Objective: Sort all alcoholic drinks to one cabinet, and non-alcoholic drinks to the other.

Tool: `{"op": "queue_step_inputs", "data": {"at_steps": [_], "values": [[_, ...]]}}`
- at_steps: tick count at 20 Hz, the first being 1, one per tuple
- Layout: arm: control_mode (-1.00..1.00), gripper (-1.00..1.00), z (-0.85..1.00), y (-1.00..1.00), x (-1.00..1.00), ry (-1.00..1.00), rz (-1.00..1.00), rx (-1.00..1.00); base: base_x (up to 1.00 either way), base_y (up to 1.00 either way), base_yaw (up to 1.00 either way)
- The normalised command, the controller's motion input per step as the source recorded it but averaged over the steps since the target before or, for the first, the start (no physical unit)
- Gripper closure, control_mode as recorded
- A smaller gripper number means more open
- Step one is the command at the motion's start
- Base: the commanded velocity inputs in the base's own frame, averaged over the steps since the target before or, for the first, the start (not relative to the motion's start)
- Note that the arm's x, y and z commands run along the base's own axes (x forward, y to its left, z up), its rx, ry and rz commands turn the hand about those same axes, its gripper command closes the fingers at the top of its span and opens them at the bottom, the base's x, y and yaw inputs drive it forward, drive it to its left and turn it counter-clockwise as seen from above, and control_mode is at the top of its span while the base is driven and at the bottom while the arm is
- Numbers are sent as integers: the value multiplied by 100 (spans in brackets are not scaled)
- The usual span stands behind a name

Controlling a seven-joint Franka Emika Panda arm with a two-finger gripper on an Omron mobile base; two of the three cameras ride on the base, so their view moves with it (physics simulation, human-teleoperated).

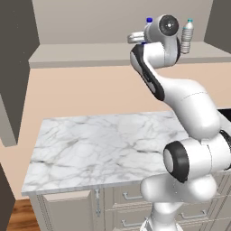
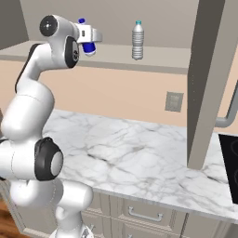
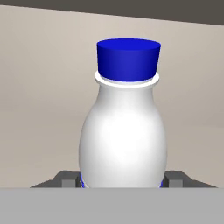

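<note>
White bottle [image 3: 123, 131] with the blue cap stands upright between the two dark fingertips [image 3: 65, 178] of the claw [image 2: 88, 42], which is clenched on its lower body, up at the shelf [image 2: 158, 64] against the beige back wall. On that shelf, well to the right in the right base view, the clear bottle [image 2: 137, 41] with a pale teal cap stands upright. Below, the marble surface [image 2: 139, 158] stretches over pale drawers [image 2: 144, 214]. A dark cooktop [image 2: 228, 167] borders its right edge.
</note>
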Motion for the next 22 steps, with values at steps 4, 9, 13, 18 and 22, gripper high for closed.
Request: {"op": "queue_step_inputs", "data": {"at_steps": [4, 9, 13, 18, 22], "values": [[-100, 100, -14, 0, 32, 0, 0, 0, 0, 0, 0], [-100, 100, -21, 0, 27, 0, 0, 0, 0, 0, 0], [-100, 100, -16, 0, 27, 0, 0, 0, 0, 0, 0], [-100, 100, -13, -1, 29, 0, 0, 0, 0, 0, 0], [-100, 100, -15, -2, 29, 0, 0, 0, 0, 0, 0]]}}
